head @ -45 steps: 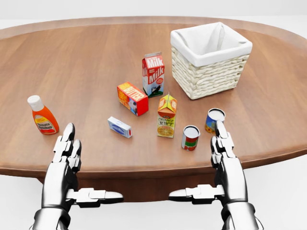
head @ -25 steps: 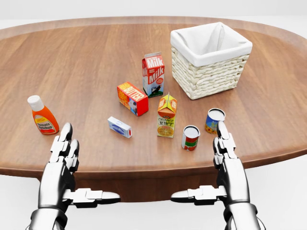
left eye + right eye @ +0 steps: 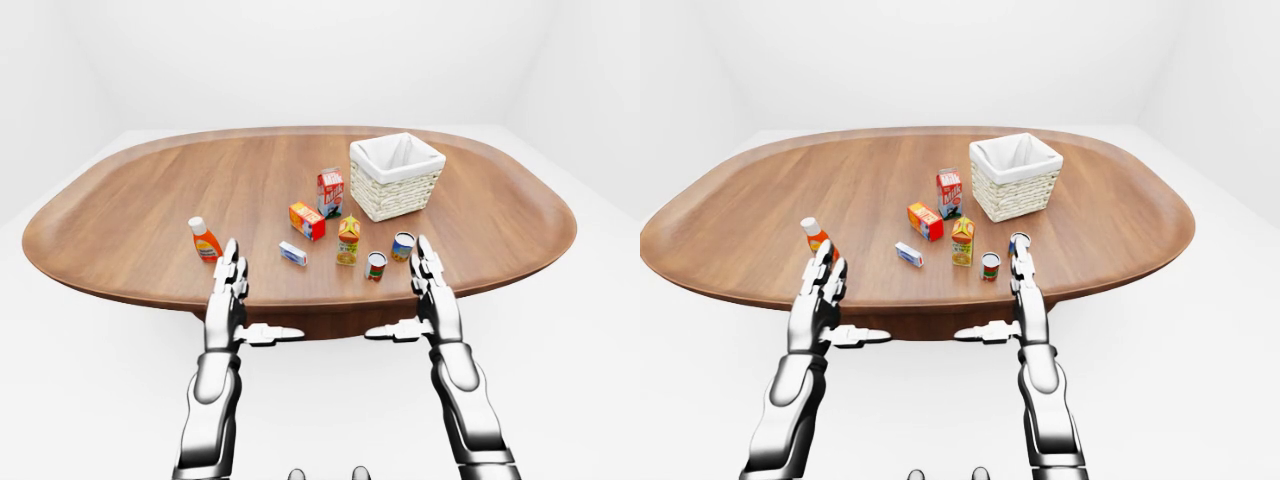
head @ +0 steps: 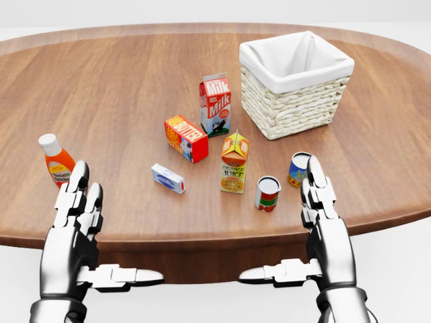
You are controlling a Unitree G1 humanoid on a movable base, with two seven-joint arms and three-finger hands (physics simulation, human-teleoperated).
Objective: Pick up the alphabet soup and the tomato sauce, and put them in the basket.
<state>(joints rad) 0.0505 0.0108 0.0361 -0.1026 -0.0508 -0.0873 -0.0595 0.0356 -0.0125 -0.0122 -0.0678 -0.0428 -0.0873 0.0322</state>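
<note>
The alphabet soup can (image 4: 296,169), blue and yellow, stands upright on the wooden table at the right of the head view. The tip of my right hand's finger overlaps its right side in the picture. To its left stands the tomato sauce can (image 4: 267,194), red with a white top. The wicker basket (image 4: 294,101) with a white liner sits above both cans. My right hand (image 4: 286,225) hovers at the table's near edge, fingers straight and thumb out, holding nothing. At the lower left my left hand (image 4: 111,229) is spread the same way, with nothing in it.
A ketchup bottle (image 4: 54,161) stands just above my left fingertips. A milk carton (image 4: 215,104), an orange-red box (image 4: 186,138), a small white-blue box (image 4: 168,178) and an orange juice carton (image 4: 234,163) stand mid-table. The table's edge (image 4: 202,235) runs below the cans.
My left hand has slid left, its fingertips now overlapping the ketchup bottle. My right hand has shifted slightly right, beside the alphabet soup. The objects have not moved.
</note>
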